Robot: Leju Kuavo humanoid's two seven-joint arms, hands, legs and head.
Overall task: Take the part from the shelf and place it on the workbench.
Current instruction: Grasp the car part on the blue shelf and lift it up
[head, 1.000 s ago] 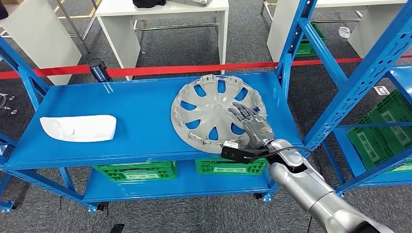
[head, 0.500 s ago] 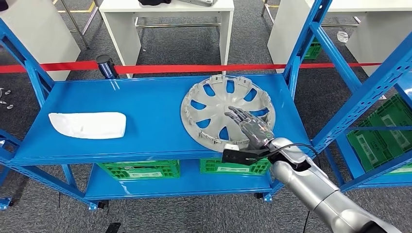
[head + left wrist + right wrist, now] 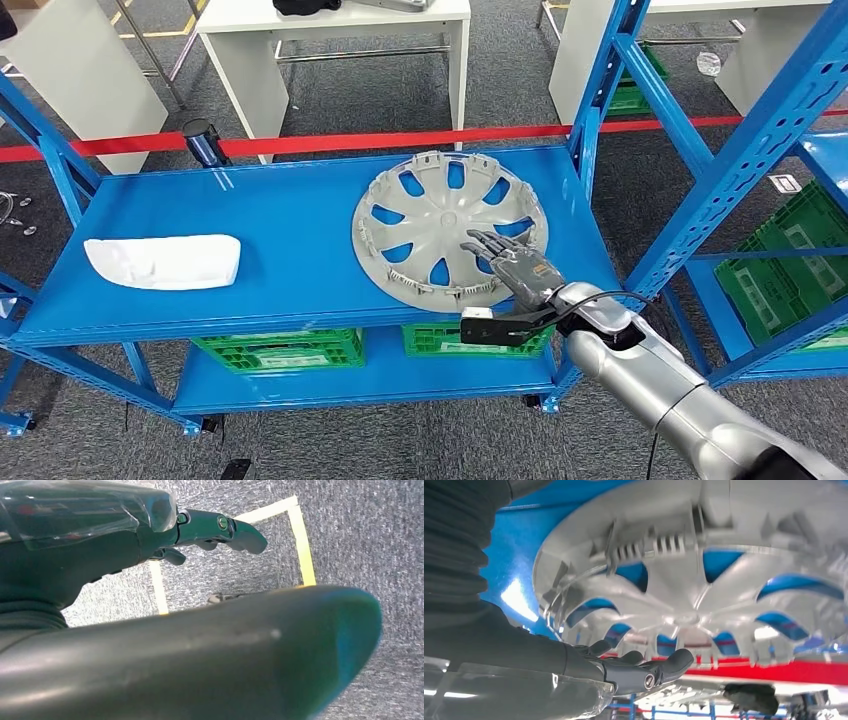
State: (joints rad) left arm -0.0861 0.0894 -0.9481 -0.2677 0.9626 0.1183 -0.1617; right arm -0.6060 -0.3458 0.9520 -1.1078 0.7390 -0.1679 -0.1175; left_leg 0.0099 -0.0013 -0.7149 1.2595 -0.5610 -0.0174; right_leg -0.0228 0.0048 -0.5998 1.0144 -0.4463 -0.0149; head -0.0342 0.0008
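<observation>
A grey plastic wheel cover (image 3: 440, 225) lies flat on the blue shelf top (image 3: 290, 220), toward its right end. My right hand (image 3: 512, 268) reaches over the cover's near right rim with its fingers spread and nothing in its grasp. Seen from the right wrist, the dark fingers (image 3: 639, 672) stretch along the ribbed inner side of the wheel cover (image 3: 704, 595). I cannot tell whether they touch it. My left hand (image 3: 200, 530) hangs over grey carpet, holding nothing, fingers loosely extended.
A white moulded part (image 3: 162, 262) lies at the shelf's left end. Green crates (image 3: 280, 350) sit on the lower level. A blue rack upright (image 3: 740, 170) rises close on my right, with another green crate (image 3: 790, 260) behind it. Red barrier tape (image 3: 400, 140) and white tables (image 3: 330, 20) stand beyond.
The head view swayed right and came back. My right hand has sunk lower and flatter over the cover's near right rim. The wheel cover has not moved on the shelf.
</observation>
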